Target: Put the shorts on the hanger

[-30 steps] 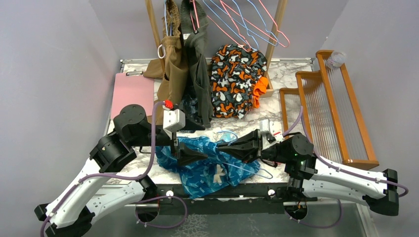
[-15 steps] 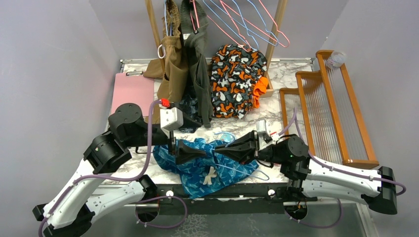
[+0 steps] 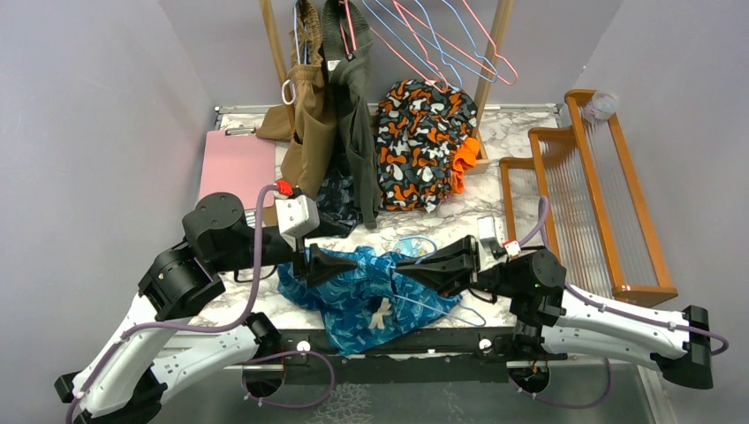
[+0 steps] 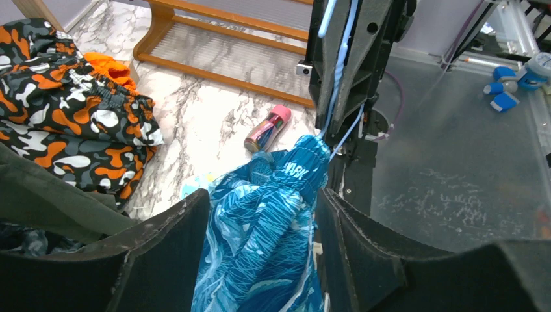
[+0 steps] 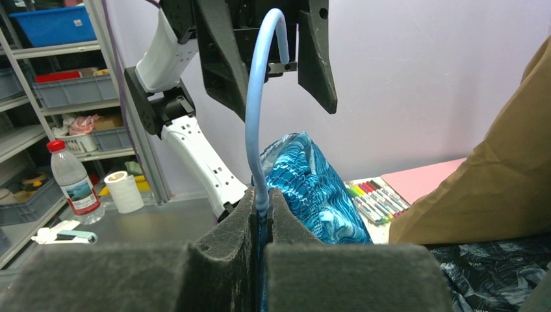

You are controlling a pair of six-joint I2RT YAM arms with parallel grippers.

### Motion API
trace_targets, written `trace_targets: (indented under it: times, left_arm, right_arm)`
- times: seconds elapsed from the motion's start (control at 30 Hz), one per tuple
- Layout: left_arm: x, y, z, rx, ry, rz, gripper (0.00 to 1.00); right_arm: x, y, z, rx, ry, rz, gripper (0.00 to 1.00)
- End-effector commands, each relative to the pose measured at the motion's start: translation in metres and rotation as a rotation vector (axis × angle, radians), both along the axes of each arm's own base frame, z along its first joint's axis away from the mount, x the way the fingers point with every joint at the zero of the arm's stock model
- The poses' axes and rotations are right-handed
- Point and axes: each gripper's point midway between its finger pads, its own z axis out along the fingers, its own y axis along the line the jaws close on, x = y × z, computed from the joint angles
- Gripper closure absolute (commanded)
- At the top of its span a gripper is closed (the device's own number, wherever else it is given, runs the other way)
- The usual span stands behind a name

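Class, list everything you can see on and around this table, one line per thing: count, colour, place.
table: one, white-grey marble, under everything
shorts: one, teal-blue, front centre
hanger: one, light-blue wire, front centre by the shorts
blotch-patterned garment: one, orange, black and white, back centre
tan garment: one, tan, hanging back left
olive garment: one, dark olive, beside the tan one
wire hangers: several, pink and blue, top back
board: one, pink, back left
wooden rack: one, brown, right side
can: one, pink-capped, near the rack
left gripper: one, black, jaws apart astride the shorts
right gripper: one, black, shut on the hanger
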Motion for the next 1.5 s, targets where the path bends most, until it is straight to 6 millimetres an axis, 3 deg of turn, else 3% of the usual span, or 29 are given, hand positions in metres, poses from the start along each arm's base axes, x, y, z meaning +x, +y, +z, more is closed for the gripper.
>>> trace_targets:
  times: [0.0,0.17,0.47,0.7,0.8,1.0,1.47]
  left_arm:
    - [0.004,-0.002,-0.004,0.019,0.006,0.008,0.40]
    - [0.004,-0.010,-0.012,0.026,0.038,-0.019,0.49]
    - [-0.003,-0.029,-0.011,-0.007,0.081,-0.126,0.58]
    - [-0.005,-0.036,-0.025,0.019,0.118,-0.173,0.66]
    - [-0.005,-0.036,-0.025,0.016,0.114,-0.170,0.64]
    - [-0.007,-0.035,-0.024,0.010,0.106,-0.177,0.43]
    - [-0.009,-0.037,-0.042,0.039,0.142,-0.203,0.52]
  right_arm:
    - [0.001,-0.011,0.020,0.077,-0.003,-0.021,0.99]
    - [0.000,-0.010,0.020,0.075,0.000,-0.015,0.99]
    - [0.000,-0.004,0.019,0.063,0.007,-0.002,0.99]
    - [0.001,-0.003,0.020,0.058,0.006,-0.007,0.99]
    - [0.002,-0.003,0.020,0.055,0.006,-0.012,0.99]
    - [0.002,0.000,0.021,0.051,0.001,-0.007,0.99]
    - [0.000,0.000,0.025,0.064,0.000,0.003,0.99]
